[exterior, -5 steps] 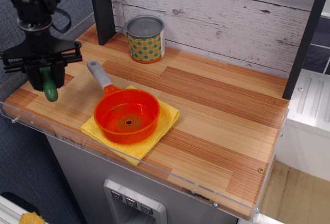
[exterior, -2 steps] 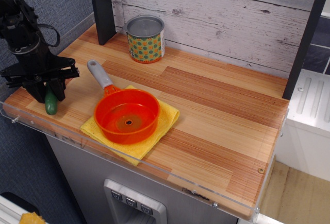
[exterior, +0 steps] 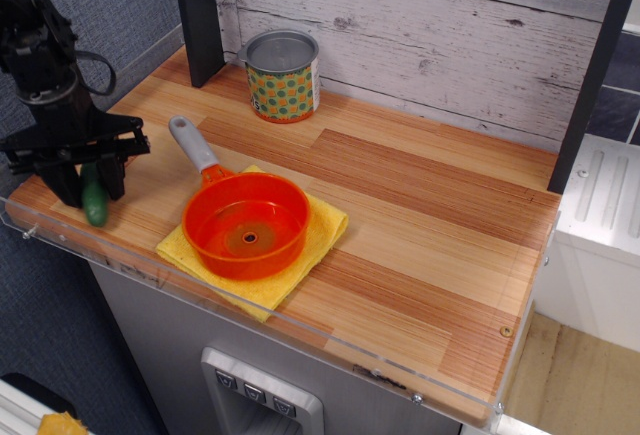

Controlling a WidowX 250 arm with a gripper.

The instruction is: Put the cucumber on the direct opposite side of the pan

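Note:
The dark green cucumber (exterior: 95, 203) stands nearly upright between my gripper's fingers, its lower end at or just above the table near the front left corner. My gripper (exterior: 90, 187) is shut on it, left of the pan. The orange pan (exterior: 247, 223) sits on a yellow cloth (exterior: 322, 227), its grey handle (exterior: 193, 145) pointing back left toward my gripper. The cucumber's upper part is hidden inside the gripper.
A dotted metal can (exterior: 282, 75) stands at the back by the wooden wall. A dark post (exterior: 198, 15) rises at the back left. A clear plastic lip (exterior: 150, 273) runs along the table's front edge. The wooden table (exterior: 430, 225) extends to the right of the pan.
My gripper has come down with the cucumber from above the table to table level and shifted slightly left. The pan, cloth and can have not moved.

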